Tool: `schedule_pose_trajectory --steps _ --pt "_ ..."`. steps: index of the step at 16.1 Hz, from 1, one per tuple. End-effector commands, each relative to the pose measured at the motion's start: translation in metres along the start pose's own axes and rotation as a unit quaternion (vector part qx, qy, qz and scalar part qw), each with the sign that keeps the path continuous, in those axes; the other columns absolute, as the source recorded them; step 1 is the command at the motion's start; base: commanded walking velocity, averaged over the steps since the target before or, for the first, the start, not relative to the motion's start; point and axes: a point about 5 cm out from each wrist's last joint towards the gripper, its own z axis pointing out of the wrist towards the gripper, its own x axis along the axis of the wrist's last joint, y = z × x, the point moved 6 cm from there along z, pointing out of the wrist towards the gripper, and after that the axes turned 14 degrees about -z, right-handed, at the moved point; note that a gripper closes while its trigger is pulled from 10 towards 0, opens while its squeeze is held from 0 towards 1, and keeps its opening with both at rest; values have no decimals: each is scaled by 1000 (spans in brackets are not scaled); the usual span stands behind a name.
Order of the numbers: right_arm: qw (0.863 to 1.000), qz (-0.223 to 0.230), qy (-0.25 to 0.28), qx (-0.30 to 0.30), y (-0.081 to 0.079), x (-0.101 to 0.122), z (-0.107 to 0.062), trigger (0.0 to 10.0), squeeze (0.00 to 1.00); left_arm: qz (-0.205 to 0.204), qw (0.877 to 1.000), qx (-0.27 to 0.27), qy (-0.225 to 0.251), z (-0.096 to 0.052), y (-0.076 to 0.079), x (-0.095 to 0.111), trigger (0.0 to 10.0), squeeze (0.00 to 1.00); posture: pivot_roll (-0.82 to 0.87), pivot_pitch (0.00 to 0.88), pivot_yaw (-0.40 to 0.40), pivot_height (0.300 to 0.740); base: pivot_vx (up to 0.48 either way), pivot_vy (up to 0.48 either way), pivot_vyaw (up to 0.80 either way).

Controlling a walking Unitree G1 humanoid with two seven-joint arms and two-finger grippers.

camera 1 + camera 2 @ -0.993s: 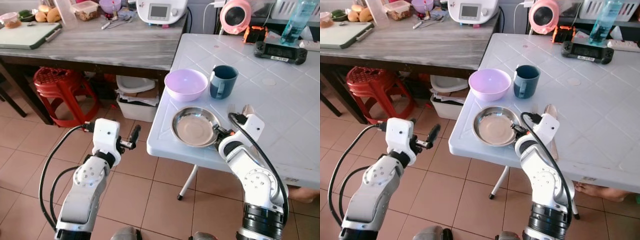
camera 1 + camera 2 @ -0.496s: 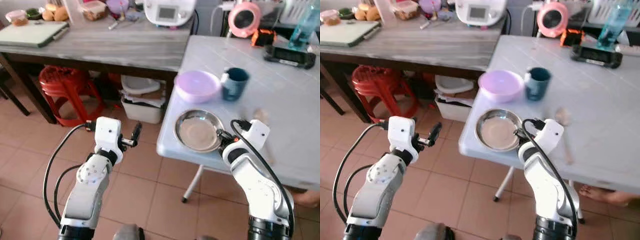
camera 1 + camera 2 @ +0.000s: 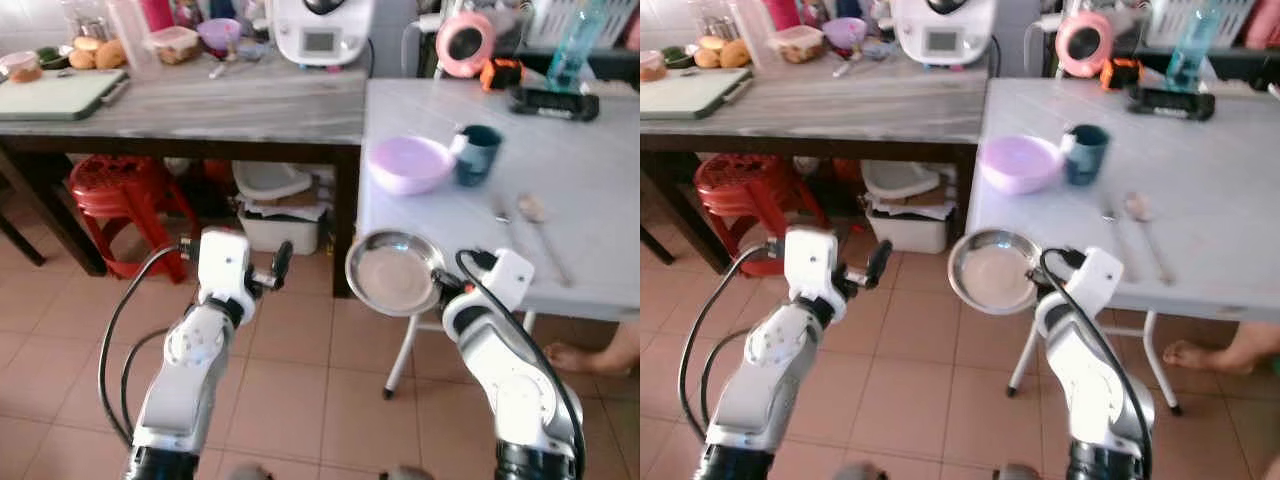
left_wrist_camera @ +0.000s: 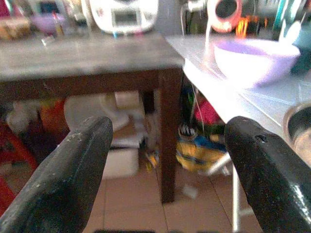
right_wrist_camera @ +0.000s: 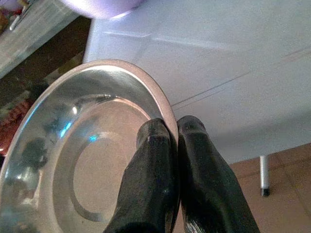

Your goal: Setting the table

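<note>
Steel plate (image 3: 393, 273): rim pinched by right gripper (image 3: 441, 287), held off the white table (image 3: 590, 250) edge. Left gripper (image 3: 279, 265): fingers spread, empty.

A round steel plate (image 3: 392, 274), shiny with a raised rim and a flat dull centre, hangs tilted in the air just off the near edge of the white table (image 3: 590, 170), over the tiled floor, its right rim pinched between closed black jaws. On the table stand an empty lilac bowl (image 3: 410, 164), upright near the left edge, and a dark teal mug (image 3: 479, 153) just beside it. A fork (image 3: 502, 209) and a spoon (image 3: 537, 218) lie side by side nearer the front.
</note>
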Motion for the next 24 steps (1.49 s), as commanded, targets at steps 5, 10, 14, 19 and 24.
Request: schedule_pose_trajectory --steps 5,10,14,19,24 --pt "996 -59 60 21 -16 23 -2 10000 0 -3 1000 3 0 2 -4 0 10000 0 -58 0 34 740 467 0 0" --pt "995 -68 75 19 -17 26 -2 10000 0 4 1000 0 5 1 -4 1 10000 0 -58 0 36 740 480 0 0" --pt "993 -75 88 22 -19 30 -2 10000 0 0 1000 2 8 2 -5 1 10000 0 -61 0 33 740 478 0 0" --pt "992 -83 89 25 -19 28 -4 10000 0 -3 1000 16 -1 0 -9 -5 10000 0 -58 0 28 740 295 277 0" --pt "990 -89 102 25 -22 32 -3 10000 0 22 1000 6 9 0 -7 1 10000 0 -54 0 35 740 239 381 0"
